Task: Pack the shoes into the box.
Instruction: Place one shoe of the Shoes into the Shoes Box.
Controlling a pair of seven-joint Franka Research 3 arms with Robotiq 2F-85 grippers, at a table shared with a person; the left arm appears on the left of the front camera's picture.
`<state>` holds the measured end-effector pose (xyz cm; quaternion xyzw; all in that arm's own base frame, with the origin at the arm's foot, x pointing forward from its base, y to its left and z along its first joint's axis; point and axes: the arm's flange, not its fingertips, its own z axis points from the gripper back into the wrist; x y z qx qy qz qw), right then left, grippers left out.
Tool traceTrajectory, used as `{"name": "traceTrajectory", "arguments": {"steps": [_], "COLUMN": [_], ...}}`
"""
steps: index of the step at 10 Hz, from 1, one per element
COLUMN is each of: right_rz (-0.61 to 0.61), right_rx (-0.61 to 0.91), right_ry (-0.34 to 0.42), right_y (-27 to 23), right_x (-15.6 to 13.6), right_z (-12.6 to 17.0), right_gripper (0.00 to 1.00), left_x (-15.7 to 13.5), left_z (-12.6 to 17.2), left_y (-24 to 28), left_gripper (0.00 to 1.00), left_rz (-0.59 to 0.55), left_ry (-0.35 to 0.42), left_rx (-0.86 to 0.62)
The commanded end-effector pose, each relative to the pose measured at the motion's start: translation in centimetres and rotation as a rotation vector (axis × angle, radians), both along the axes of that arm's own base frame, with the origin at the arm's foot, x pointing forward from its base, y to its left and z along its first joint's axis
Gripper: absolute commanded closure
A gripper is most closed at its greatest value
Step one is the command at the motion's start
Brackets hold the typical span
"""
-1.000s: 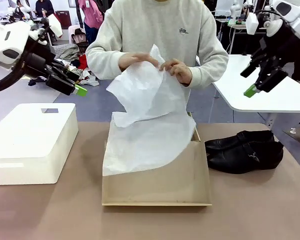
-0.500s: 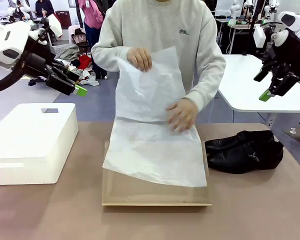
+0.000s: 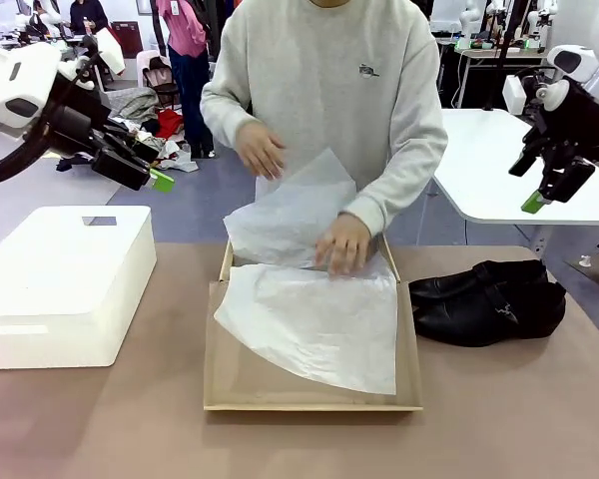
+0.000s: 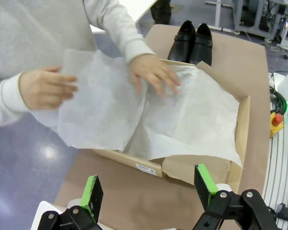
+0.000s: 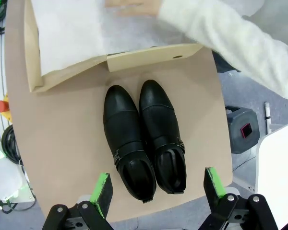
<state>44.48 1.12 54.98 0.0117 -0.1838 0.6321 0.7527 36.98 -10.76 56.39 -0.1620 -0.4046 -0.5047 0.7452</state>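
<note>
**A:** Where were the shoes?

**B:** The shoes (image 3: 489, 299) lay side by side on the table (image 3: 100, 429), touching each other. They were just at 3 o'clock from the box (image 3: 238, 377), with their toes toward it. They were not in it yet.

**A:** And the box?

**B:** It was open, right in front of me. The white paper (image 3: 319, 324) lay loose inside. The person stood at 12 o'clock and pressed the paper down with one hand (image 3: 344, 244). The other hand (image 3: 260, 150) was up above the far edge.

**A:** And your claws?

**B:** Both were wide open and had hold of nothing. My right claw (image 3: 544, 190) hung high over the shoes. My left claw (image 3: 145, 168) hung high at 10 o'clock from the box, above the white block (image 3: 65, 279) at 9 o'clock.

**A:** What could have gone wrong?

**B:** I thought I could bump that hand if I came in while it was in the box. The shoes were shiny, so one could slip out of my claw. They touched, so I could grab both or knock one away. A shoe could also push the loose paper into a lump, or catch on the box wall if it went in crooked.
</note>
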Motion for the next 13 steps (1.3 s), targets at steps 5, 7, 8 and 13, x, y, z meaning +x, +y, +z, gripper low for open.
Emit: {"name": "traceTrajectory", "arguments": {"steps": [5,7,8,13], "right_rz": [0.005,0.002,0.001,0.135], "right_rx": [-0.004,-0.026,-0.047,-0.113], "right_ry": [-0.002,-0.012,-0.02,0.02], "right_y": [0.2,0.2,-0.4,-3.7], "right_x": [-0.1,0.9,1.9,6.6], "right_z": [0.0,-0.5,-1.2,-7.3], "right_gripper": [0.0,0.0,0.0,0.0], "left_x": [0.3,0.3,0.3,0.3], "left_z": [-0.1,-0.1,-0.1,-0.1], "left_y": [0.2,0.2,0.2,0.2], "left_gripper": [0.0,0.0,0.0,0.0], "left_rz": [-0.022,-0.022,-0.022,-0.022], "left_ry": [-0.007,-0.007,-0.007,-0.007], "left_rx": [-0.013,-0.013,-0.013,-0.013]}}
